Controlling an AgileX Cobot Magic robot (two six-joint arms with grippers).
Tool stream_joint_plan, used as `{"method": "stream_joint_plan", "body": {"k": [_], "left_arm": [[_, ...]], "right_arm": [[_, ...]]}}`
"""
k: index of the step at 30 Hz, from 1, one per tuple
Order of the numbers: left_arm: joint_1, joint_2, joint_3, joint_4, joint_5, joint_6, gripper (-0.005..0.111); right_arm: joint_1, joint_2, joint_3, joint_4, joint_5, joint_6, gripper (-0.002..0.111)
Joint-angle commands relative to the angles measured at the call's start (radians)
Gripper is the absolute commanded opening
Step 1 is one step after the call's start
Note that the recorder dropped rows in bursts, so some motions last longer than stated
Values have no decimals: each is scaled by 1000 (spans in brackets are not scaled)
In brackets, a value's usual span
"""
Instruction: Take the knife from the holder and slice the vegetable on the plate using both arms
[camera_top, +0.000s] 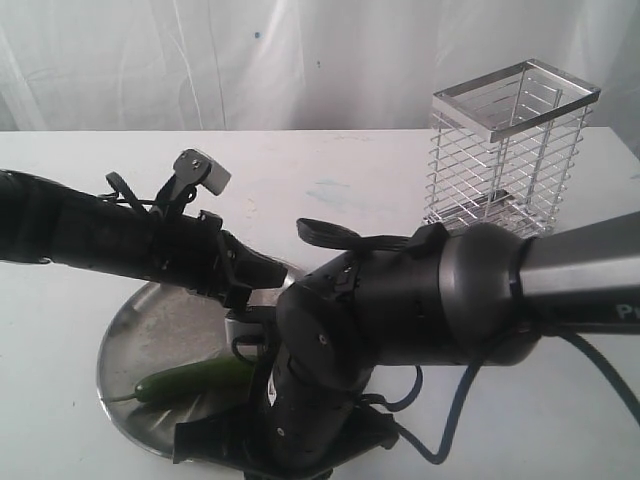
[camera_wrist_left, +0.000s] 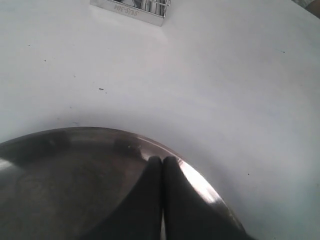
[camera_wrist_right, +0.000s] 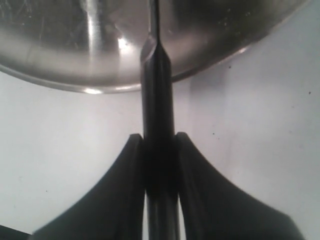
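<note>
Ahead of our R gripper (camera_wrist_right: 159, 142), clamped on its handle, we're aiming the knife (camera_wrist_right: 157, 95) over the plate (camera_wrist_right: 60, 40), prob. to slice; L gripper (camera_wrist_left: 162, 161), closed & empty, is hovering near the vegetable (camera_top: 195, 378).

holder (camera_wrist_left: 128, 10) base stamp, seemingly "SUS 304"

Vegetable (camera_top: 195, 378) – slender, dark green w/ thin stem – lay flat on the steel plate (camera_top: 140, 330), lower left of frame. Chrome wire holder (camera_top: 510, 150) stood upright at upper right, well apart. Knife (camera_wrist_right: 157, 90), black handle clamped in right gripper (camera_wrist_right: 160, 145), pointed its blade over the plate. Left arm (camera_top: 100, 235) & right arm (camera_top: 450, 295) met above the plate – left gripper (camera_wrist_left: 162, 167) jaws pressed together.
</note>
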Motion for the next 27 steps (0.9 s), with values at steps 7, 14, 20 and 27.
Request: {"method": "stream_joint_plan", "body": {"k": [7,14,20,27], "left_arm": [[-8,16,10,48,-44,26,0],[-8,16,10,48,-49,26,0],[-8,16,10,50,-40,26,0],[-8,16,10,50,-44,26,0]], "right_arm": [[20,-30,-20,-169,-126,110,0],[41,-30,-20,-171,-122,110,0],[41,-30,-20,-171,-111,89,0],[41,-30,-20,-184,-159,79,0]]}}
